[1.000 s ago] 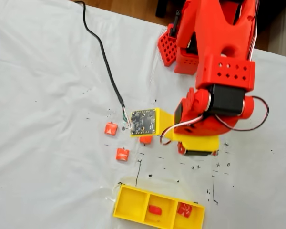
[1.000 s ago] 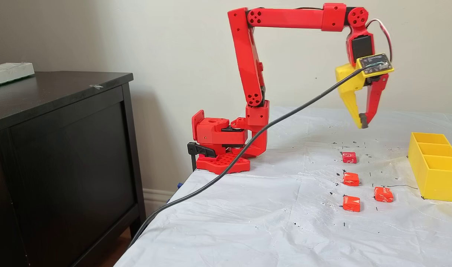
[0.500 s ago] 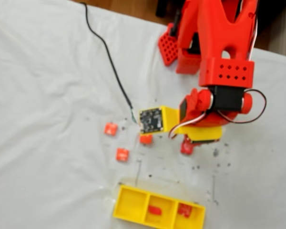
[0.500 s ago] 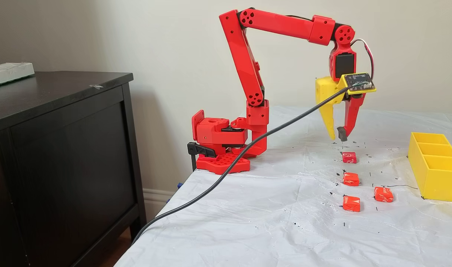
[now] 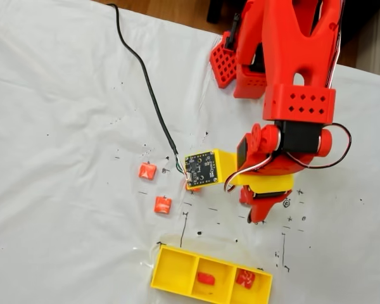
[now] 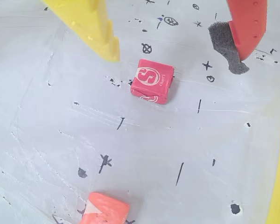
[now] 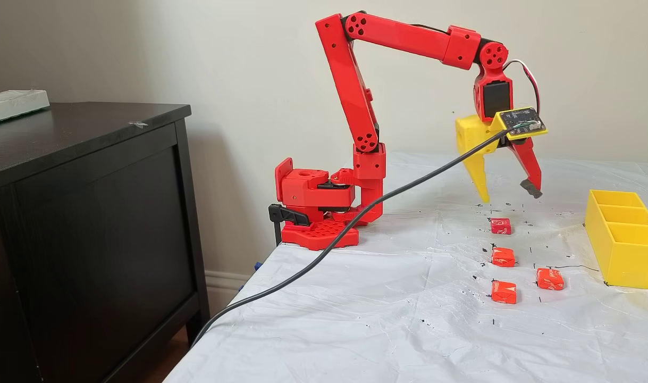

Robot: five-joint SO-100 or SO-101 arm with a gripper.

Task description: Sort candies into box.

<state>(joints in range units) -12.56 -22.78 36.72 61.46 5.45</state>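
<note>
A deep red candy point(image 6: 152, 80) with white lettering lies on the white sheet, right below my open gripper point(image 6: 174, 63). The yellow finger point(image 6: 102, 32) is to its left and the red finger's grey pad point(image 6: 226, 46) to its right, both just above and apart from it. In a fixed view the gripper point(image 7: 508, 194) hovers over that candy point(image 7: 500, 226). Three orange-red candies point(image 7: 503, 257) point(image 7: 503, 292) point(image 7: 550, 279) lie nearer the camera. The yellow box point(image 5: 175, 269) holds two candies point(image 5: 206, 277) point(image 5: 245, 277), in its middle and right compartments.
A black cable point(image 5: 142, 76) runs from the wrist camera board across the sheet and off the table. The arm's red base point(image 7: 313, 213) is clamped at the table edge beside a dark cabinet point(image 7: 90, 213). Black pen marks dot the sheet.
The gripper has dropped lower and shifted back toward the base, over the deep red candy. Its fingers were together a second ago and now stand wide apart. The candies have not moved.
</note>
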